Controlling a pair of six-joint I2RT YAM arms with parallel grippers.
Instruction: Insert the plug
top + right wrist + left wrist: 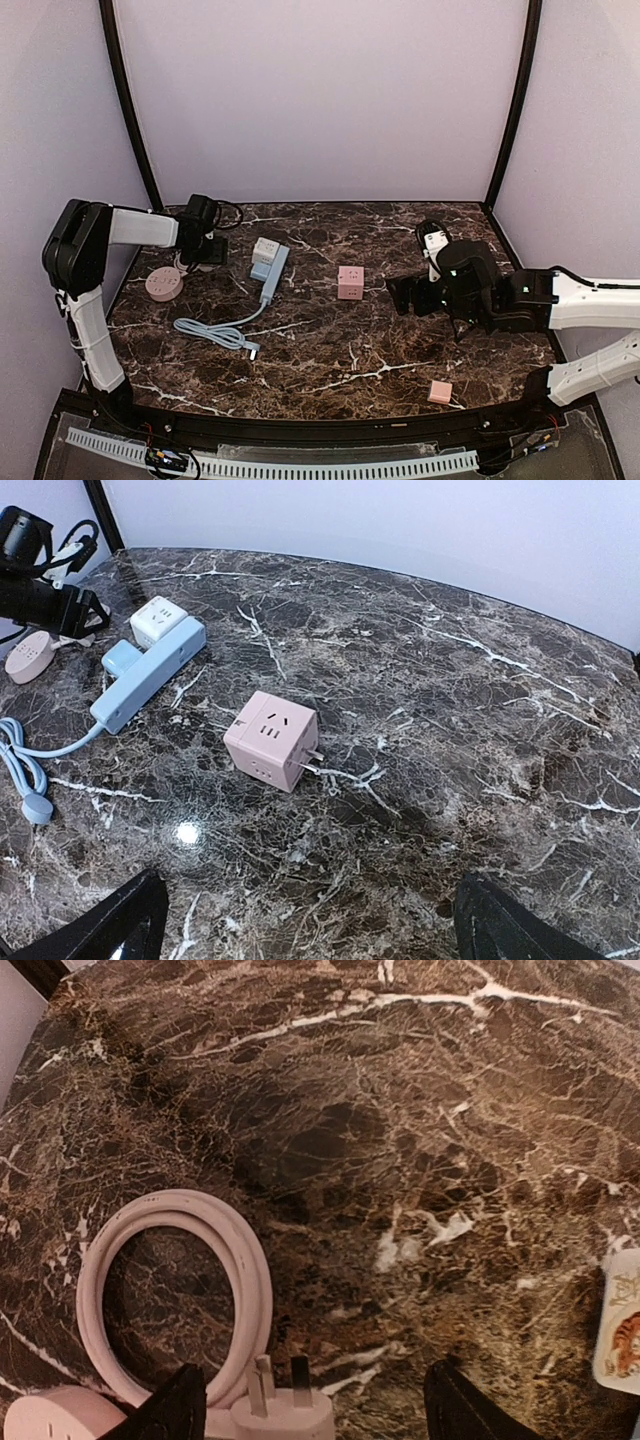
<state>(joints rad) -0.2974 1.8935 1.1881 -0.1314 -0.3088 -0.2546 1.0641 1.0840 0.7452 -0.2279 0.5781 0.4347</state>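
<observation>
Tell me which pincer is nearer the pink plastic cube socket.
Right. The right pincer sits just right of the pink cube socket; the left pincer hovers far left, over a pink plug.

You have bare marble (pixel 340 350) on every side of the pink cube (pixel 350 282). Left of it, the blue strip (pixel 270 262), white cube (pixel 265 246) and cable (pixel 215 330) block low passes.

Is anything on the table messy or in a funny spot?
Nothing is broken or spilled. The blue power strip lies slanted, its cord loose in loops with the plug end in nothing. The pink cube sits alone mid-table, prongs sticking out sideways. A small pink block lies off by the front edge.
</observation>
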